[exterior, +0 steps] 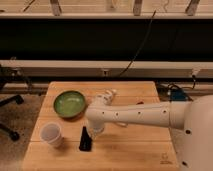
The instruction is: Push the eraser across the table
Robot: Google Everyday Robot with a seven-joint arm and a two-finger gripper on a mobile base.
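The eraser [85, 139], a flat black slab, lies on the light wooden table [135, 150] near its front left, lengthwise front to back. My gripper [95, 132] points down from the end of the white arm [140, 115], which reaches in from the right. It is right beside the eraser's right edge, touching or nearly touching it. The arm's thick wrist hides the gripper's upper part.
A white cup [51, 135] stands just left of the eraser. A green bowl [69, 104] sits behind it at the left. A small whitish object [107, 95] lies behind the arm. A small dark mark [164, 160] is at the front right corner. Dark cables run behind the table.
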